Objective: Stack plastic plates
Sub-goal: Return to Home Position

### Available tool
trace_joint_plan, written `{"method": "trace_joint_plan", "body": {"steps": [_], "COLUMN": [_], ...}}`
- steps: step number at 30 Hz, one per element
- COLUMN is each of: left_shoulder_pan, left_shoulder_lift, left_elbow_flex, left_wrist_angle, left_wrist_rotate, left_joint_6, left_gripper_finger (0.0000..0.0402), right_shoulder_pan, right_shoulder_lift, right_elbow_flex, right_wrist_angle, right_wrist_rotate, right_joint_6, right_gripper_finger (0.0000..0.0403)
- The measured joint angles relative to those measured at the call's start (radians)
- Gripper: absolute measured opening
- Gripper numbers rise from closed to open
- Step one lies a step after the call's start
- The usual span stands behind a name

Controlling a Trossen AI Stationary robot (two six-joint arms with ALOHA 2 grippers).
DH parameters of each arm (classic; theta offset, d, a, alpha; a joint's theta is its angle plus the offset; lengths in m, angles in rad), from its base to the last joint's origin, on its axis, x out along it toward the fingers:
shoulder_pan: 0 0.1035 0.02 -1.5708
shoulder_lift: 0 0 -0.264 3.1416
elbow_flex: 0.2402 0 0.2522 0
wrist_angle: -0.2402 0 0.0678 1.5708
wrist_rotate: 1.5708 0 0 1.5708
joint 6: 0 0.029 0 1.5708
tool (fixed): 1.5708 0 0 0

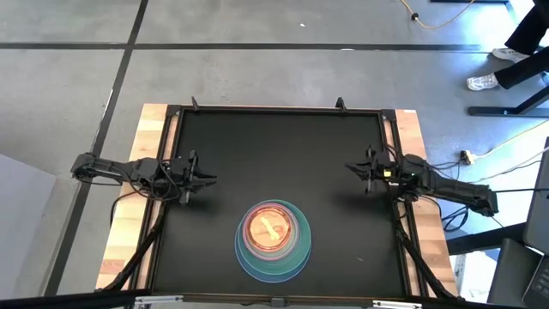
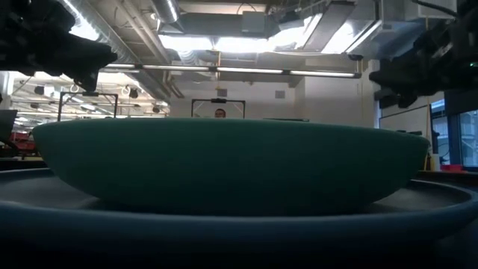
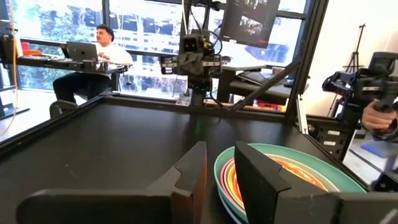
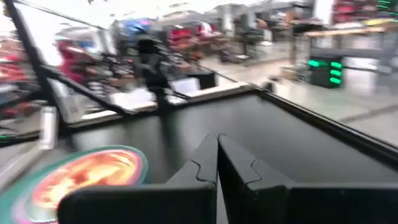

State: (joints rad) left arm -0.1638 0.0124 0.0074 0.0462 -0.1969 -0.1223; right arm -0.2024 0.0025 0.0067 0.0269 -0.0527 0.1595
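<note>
The plastic plates (image 1: pixel 273 240) sit nested in one stack near the table's near edge, centre: a large light blue one at the bottom, teal, pale mint and pink rims inside it, small translucent pink and orange ones on top. The stack fills the low view (image 2: pixel 224 172) and shows in both wrist views (image 3: pixel 292 174) (image 4: pixel 81 177). My left gripper (image 1: pixel 206 179) hovers at the table's left side, slightly open and empty, its fingers (image 3: pixel 221 180) pointing across the table. My right gripper (image 1: pixel 353 168) hovers at the right side, shut and empty (image 4: pixel 217 168).
The black table top (image 1: pixel 274 154) has a raised frame and wooden side strips (image 1: pixel 146 172). A person sits at a desk beyond the table in the left wrist view (image 3: pixel 99 56). A person's hand with a camera rig shows at the right (image 3: pixel 379 112).
</note>
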Motion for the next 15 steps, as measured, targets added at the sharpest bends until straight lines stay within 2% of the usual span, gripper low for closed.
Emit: {"method": "trace_joint_plan", "body": {"steps": [3,15], "left_shoulder_pan": [0.000,0.000], "left_shoulder_lift": [0.000,0.000], "left_elbow_flex": [0.000,0.000], "left_wrist_angle": [-0.003,-0.003], "left_wrist_rotate": [-0.002,-0.003], "left_joint_6": [0.000,0.000], "left_gripper_finger": [0.0078,0.0078], "right_shoulder_pan": [-0.001,-0.001], "right_shoulder_lift": [0.000,0.021], "right_elbow_flex": [0.000,0.001], "right_wrist_angle": [-0.006,-0.011], "right_wrist_rotate": [0.061,0.060], "right_joint_6": [0.006,0.016], "right_gripper_finger": [0.0005,0.0005]}}
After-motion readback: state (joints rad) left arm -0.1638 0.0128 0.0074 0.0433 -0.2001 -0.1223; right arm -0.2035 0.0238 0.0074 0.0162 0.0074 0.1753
